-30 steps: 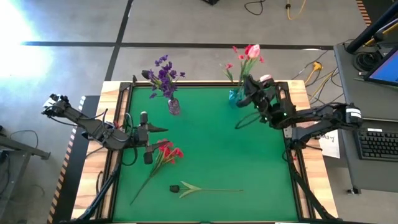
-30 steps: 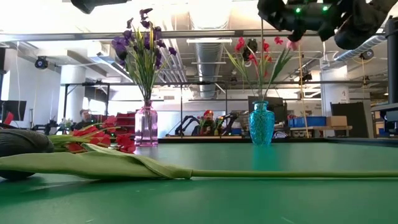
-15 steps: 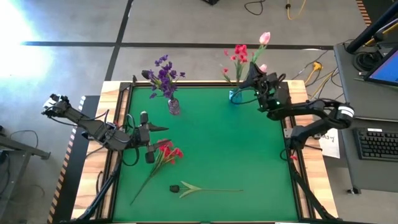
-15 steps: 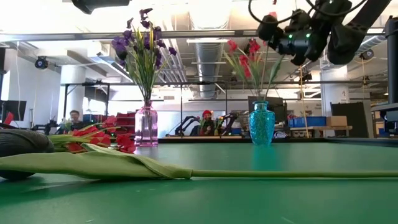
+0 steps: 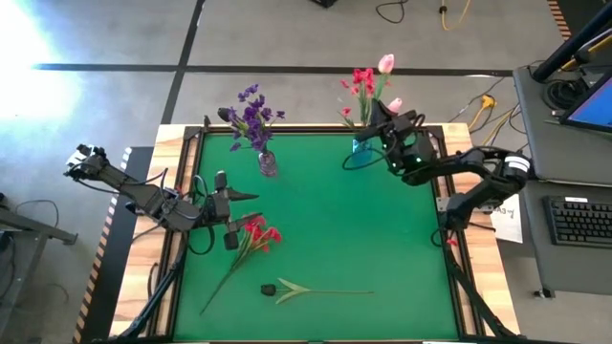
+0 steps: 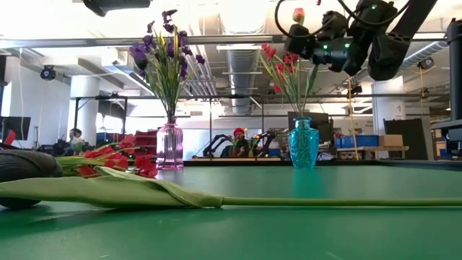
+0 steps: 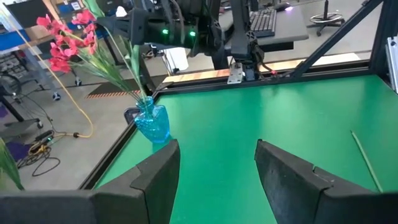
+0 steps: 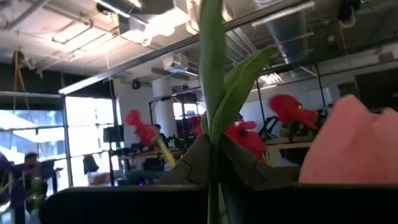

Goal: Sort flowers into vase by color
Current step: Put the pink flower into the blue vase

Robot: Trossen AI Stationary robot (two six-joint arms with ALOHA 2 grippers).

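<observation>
Up at the far right of the green-topped counter [image 5: 335,220], the right gripper [image 5: 381,117] hangs above the textured turquoise glass vase [image 5: 362,146], its jaws clamped shut on the thin green stem of a pale pink tulip [image 5: 386,64]. That bloom stands highest in the bunch, over the red clustered sprays [image 5: 361,84] whose stems are in the same vase. From counter height the tulip's head [image 6: 298,14] shows just beside the dark gripper [image 6: 307,45], with the turquoise vase [image 6: 304,144] directly below. The right wrist camera looks straight up the gripped stem [image 8: 212,74] and its long leaves — a second pale pink bloom [image 8: 348,146] sits close against the gripper on one side.

The left gripper [image 5: 232,217] waits raised well above the left middle of the counter, jaws parted and holding nothing, just beside the heads of a loose red clustered spray [image 5: 254,235] lying flat, its stem running toward the near left corner. Nearer the front edge lies a dark tulip [image 5: 271,289] with a long green stem pointing right. At the far left stands a clear pinkish glass vase [image 5: 268,163] filled with purple clustered sprays [image 5: 251,112] — well apart from the turquoise one. Through the left wrist camera the turquoise vase [image 7: 151,123] shows across the counter, just beyond the tip of that arm's own left-hand dark finger.
</observation>
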